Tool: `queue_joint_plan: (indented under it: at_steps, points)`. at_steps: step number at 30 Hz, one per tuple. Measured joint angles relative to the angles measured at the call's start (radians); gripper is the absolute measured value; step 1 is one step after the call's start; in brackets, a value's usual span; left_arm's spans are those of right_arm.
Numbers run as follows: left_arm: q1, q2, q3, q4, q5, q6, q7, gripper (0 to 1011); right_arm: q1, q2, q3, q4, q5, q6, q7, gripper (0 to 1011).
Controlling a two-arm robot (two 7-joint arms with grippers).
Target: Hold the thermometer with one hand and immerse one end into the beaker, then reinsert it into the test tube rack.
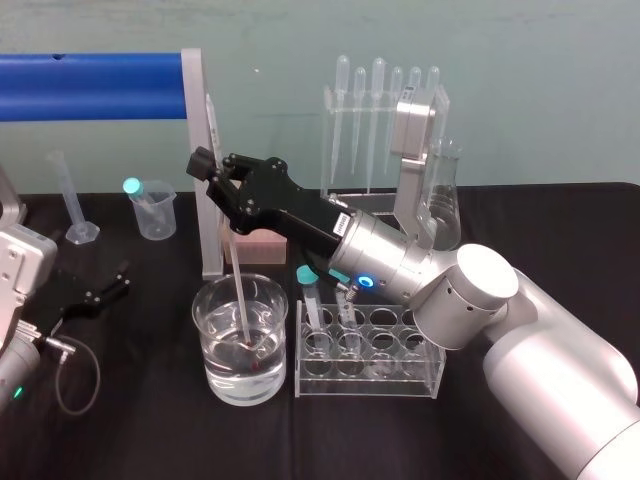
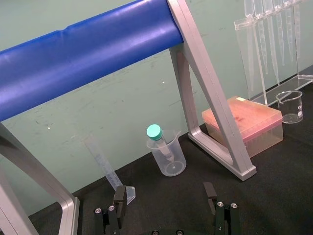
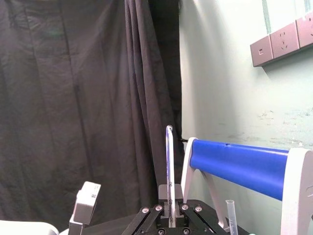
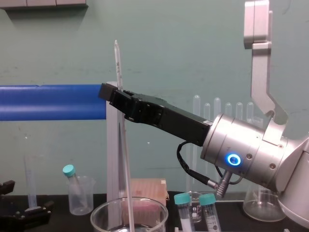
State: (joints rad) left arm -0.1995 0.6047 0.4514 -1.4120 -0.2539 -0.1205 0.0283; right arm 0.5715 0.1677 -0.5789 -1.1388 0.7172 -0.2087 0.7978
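Immersion: black flat right gripper [image 1: 216, 170], fingers pinching the long whitish glass thermometer [image 4: 126, 164], holds its tip in the wide clear glass beaker [image 1: 215, 350]. The next move is probably a straight lift, then a shift to the clear plastic test tube rack [image 1: 420, 385]. Left gripper [image 2: 165, 193] idle, fingers spread.

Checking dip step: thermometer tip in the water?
In. Right gripper holds the thermometer, its lower end below the waterline in the beaker.

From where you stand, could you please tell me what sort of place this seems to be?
Probably a chemistry lab bench: a wide clear glass beaker holding clear liquid, a clear plastic test tube rack, and a row of bulb-topped clear pipettes behind them.
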Motion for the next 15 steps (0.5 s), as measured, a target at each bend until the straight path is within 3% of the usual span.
queue_joint_plan:
  at_steps: [15]
  points:
    - [0.0,0.0,0.0,0.0,0.0,0.0,0.0,1008,0.0,0.0,0.0,0.0,0.0,0.0,0.0,55]
